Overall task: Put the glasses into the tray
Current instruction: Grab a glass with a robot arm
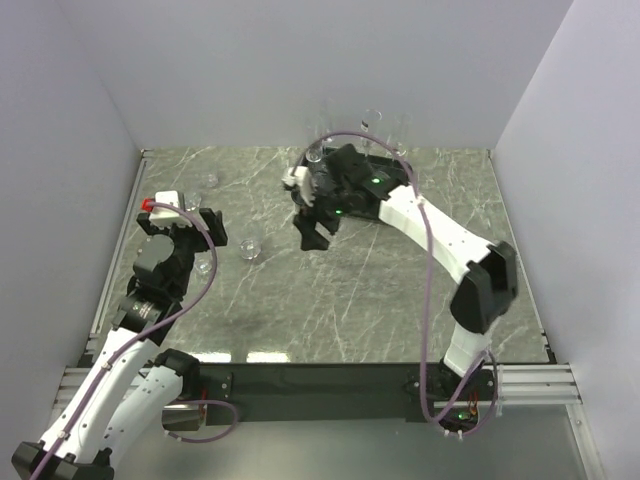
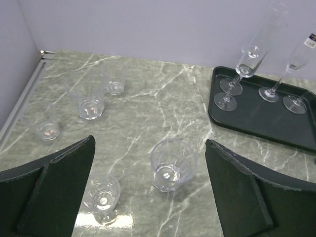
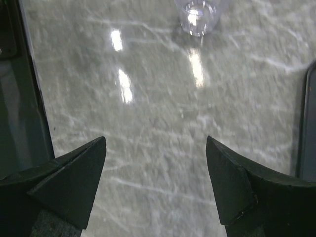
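Note:
The black tray [image 2: 261, 118] lies at the right in the left wrist view, with several tall stemmed flutes [image 2: 254, 47] standing in it. In the top view my right arm hides most of the tray, and only the flute tops [image 1: 372, 120] show at the back. A faceted tumbler [image 2: 173, 165] stands on the marble between my left gripper's [image 2: 149, 143] open fingers. A small footed glass [image 2: 102, 197] stands by the left finger. Three more short glasses [image 2: 91, 101] stand farther left. My right gripper [image 1: 312, 232] is open and empty over mid-table; in its own view it [image 3: 156, 140] hangs above bare marble.
A small glass [image 3: 197, 15] shows at the top of the right wrist view, and the tray's rim [image 3: 308, 123] at its right edge. White walls close in the table [image 1: 330, 300] on three sides. Loose tumblers [image 1: 250, 248] stand on its left half.

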`<state>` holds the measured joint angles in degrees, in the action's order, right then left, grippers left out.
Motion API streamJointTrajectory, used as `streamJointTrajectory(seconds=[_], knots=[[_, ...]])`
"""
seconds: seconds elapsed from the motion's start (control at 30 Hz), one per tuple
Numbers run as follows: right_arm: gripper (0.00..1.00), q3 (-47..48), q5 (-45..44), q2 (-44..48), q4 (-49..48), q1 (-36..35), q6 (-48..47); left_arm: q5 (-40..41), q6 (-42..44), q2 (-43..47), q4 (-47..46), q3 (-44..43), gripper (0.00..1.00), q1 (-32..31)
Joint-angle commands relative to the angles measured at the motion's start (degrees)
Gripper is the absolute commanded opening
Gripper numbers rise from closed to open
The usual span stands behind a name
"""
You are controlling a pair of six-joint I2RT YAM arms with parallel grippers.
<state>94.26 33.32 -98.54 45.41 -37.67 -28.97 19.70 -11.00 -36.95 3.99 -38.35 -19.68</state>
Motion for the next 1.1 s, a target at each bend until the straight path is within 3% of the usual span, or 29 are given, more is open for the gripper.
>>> streamJointTrajectory(seconds=[0.0,0.27,0.43,0.6,0.8,1.07], knots=[[0.88,8.12,-0.8,-5.4,1.88,-2.75,3.81,2.36,1.16,1.18,-2.49,0.47,0.99,0.17],[0.85,20.25,-6.16,-17.99,-6.02,-5.04,19.81,4.02,1.07,1.62,-2.58,0.55,0.99,0.26],[0.81,26.49,-17.73,-25.37,-10.68,-6.45,34.66,6.84,1.42,3.98,-3.55,1.69,0.99,0.17],[0.78,31.25,-22.68,-30.38,-13.41,-6.8,43.63,7.63,1.86,4.61,-3.55,2.14,0.99,0.17],[0.72,34.59,-23.3,-34.87,-14.56,-8.2,47.25,7.45,2.04,4.25,-3.64,2.05,0.99,0.17],[0.58,33.1,-24.09,-37.16,-14.03,-9.44,47.6,7.37,2.22,4.25,-3.55,2.14,0.99,0.17]])
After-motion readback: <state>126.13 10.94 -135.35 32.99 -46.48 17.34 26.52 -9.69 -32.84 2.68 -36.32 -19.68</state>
